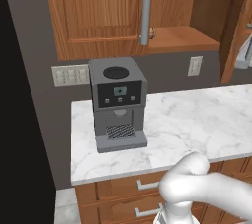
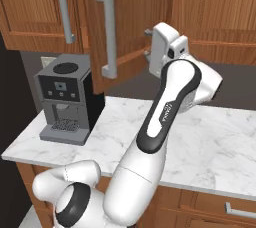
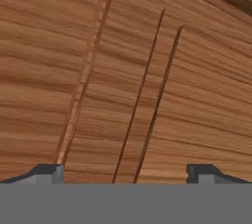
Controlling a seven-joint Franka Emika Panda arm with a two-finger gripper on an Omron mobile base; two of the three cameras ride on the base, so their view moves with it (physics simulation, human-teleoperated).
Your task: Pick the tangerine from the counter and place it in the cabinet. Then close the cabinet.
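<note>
- The gripper (image 3: 123, 173) stands wide open and holds nothing, its tips close to the cabinet door's (image 2: 131, 22) wood panel.
- A tiny orange-brown spot at the front edge of the cabinet (image 1: 187, 36) shelf, beside the bar handle (image 1: 145, 12), is probably the tangerine (image 1: 150, 33).
- I'd expect it to be light, roundish and apt to roll; grip across its widest part.
- The door, rigid and hinged, should swing if pushed on its panel near the free edge.
- The coffee machine (image 1: 118, 102) sits at the counter's (image 1: 197, 120) left end.
</note>
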